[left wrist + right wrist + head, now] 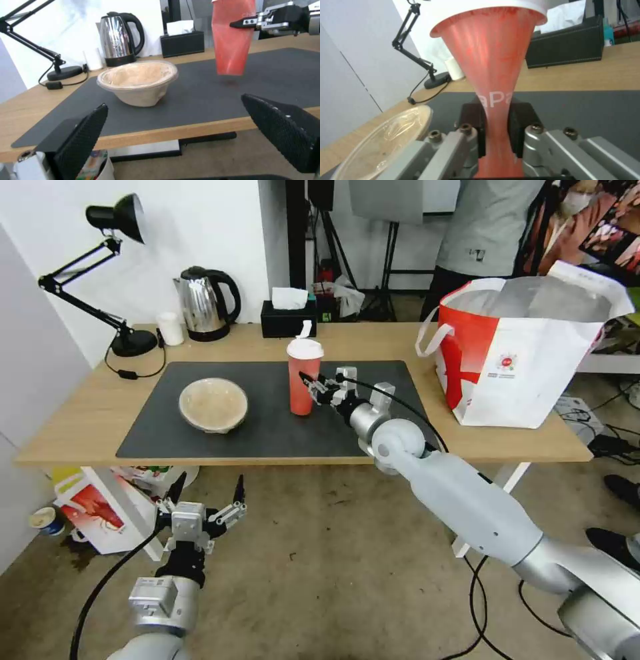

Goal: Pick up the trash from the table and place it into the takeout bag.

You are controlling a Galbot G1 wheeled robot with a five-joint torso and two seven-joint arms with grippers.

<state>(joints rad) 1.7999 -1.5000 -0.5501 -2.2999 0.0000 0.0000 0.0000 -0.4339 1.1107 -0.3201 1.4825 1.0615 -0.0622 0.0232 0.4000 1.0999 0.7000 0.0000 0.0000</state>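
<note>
My right gripper (pixel 312 387) (pixel 496 117) is shut on the red cup (pixel 301 380) (pixel 493 62) with a white lid, and its pads squeeze the cup's side inward. In the left wrist view the cup (pixel 231 37) hangs upright just above the dark grey mat (pixel 267 433) at mid-table (pixel 87 407). The shallow beige bowl (pixel 213 405) (pixel 138 82) (pixel 383 145) rests on the mat to the cup's left. The takeout bag (pixel 527 353) stands open at the table's right end. My left gripper (pixel 208 493) (pixel 174 101) is open, low in front of the table's edge.
A steel kettle (pixel 207 303), a black tissue box (pixel 288 317), a black desk lamp (pixel 127 340) and a small white cylinder (pixel 171 328) line the table's back. A smaller red-and-white bag (pixel 100 513) sits on the floor under the left end. A person stands behind the takeout bag.
</note>
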